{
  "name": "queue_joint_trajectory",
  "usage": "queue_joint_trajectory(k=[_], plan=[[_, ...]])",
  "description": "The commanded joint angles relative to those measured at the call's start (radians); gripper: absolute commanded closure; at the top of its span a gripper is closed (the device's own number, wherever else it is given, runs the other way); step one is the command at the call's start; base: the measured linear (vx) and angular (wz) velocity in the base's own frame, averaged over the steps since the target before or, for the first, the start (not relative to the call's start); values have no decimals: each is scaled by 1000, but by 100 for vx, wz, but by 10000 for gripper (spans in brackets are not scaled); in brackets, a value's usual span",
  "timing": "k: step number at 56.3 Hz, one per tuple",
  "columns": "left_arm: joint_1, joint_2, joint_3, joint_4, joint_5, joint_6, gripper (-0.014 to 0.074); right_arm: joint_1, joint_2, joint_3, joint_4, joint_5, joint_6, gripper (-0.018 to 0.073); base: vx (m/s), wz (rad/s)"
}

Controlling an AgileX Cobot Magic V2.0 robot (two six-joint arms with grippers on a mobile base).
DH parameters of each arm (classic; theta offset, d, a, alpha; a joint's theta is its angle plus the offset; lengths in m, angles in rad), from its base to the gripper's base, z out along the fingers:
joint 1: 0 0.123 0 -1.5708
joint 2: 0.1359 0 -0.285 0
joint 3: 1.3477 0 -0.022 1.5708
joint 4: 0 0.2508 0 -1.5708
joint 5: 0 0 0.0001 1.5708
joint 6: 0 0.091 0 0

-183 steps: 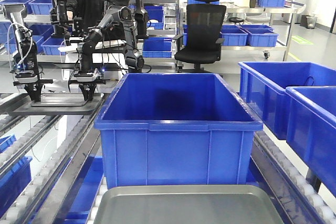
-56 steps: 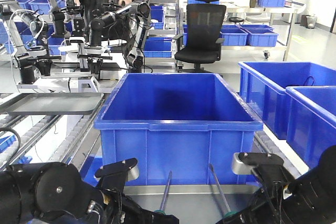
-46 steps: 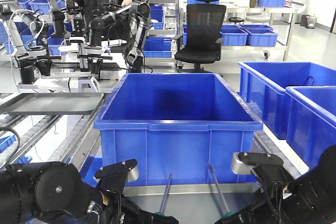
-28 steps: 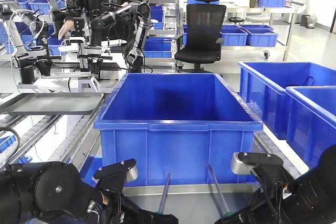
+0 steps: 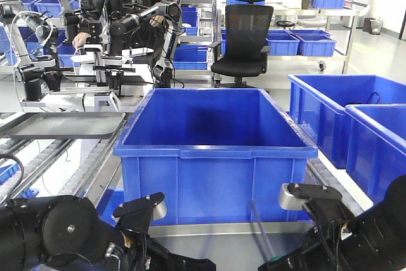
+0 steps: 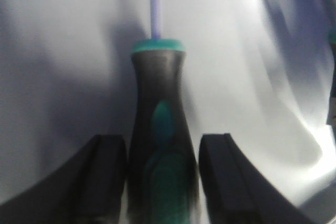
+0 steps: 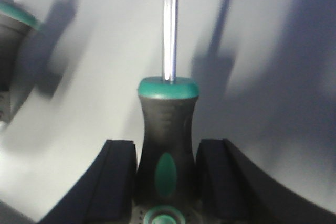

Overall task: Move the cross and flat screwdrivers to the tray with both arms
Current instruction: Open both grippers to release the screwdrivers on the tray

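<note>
Sitting behind the grey tray [image 5: 216, 245], a deep blue bin [image 5: 216, 150]. Crowding the front view's lower corners, the left arm [image 5: 70, 236] and right arm [image 5: 355, 233]. Hanging just over the tray floor, each gripper's green-and-black screwdriver [image 6: 160, 145] [image 7: 167, 135]: left gripper [image 6: 161, 182] fingers [image 6: 107, 182] standing slightly apart from the handle, grip unclear; right gripper [image 7: 167, 177] fingers [image 7: 121, 177] pressing close against its handle.

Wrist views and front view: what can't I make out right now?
- Screwdriver tips: both shafts run off the top edge of the wrist views, so cross or flat is unknown.
- Left screwdriver: motion-blurred; whether the left claw grips it is unclear.
- Right claw: contact with the right screwdriver is uncertain.
- Tray: mostly hidden behind both arms in the front view.
</note>
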Motion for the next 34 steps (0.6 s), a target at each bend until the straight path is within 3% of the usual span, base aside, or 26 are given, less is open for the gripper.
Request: queue_joint_trajectory(k=[1, 11, 19, 27, 34], plan=[[-4, -43, -30, -34, -17, -11, 76, 0, -29, -28, 21, -43, -3, 157, 0, 0], [-4, -52, -34, -34, 4, -4, 82, -2, -35, -31, 21, -44, -27, 155, 0, 0], [-4, -100, -41, -27, 12, 24, 158, -2, -82, -31, 13, -42, -33, 188, 0, 0], [-4, -196, -41, 22, 32, 27, 356, -2, -175, -31, -22, -26, -33, 307, 0, 0], [-4, -305, -41, 127, 64, 27, 598, -2, -305, -31, -67, -12, -32, 502, 0, 0]])
